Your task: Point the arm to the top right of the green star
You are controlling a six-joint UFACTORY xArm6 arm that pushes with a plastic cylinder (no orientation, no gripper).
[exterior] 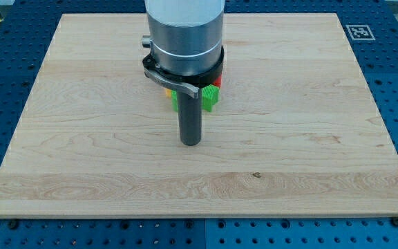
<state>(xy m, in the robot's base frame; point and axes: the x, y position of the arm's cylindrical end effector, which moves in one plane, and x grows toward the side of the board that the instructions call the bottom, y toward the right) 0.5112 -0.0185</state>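
A green block (210, 97), likely the green star, peeks out just right of the dark rod, near the board's middle top. More green shows at the rod's left (174, 102). My tip (190, 142) rests on the board just below and slightly left of the green block. The arm's grey body hides most of the cluster. A sliver of a red block (220, 80) shows above the green one, and a bit of a yellow block (169, 90) at the left.
The wooden board (309, 124) lies on a blue perforated table. A black-and-white marker tag (359, 32) sits at the board's top right corner. The arm's grey cylinder (185, 34) covers the top centre.
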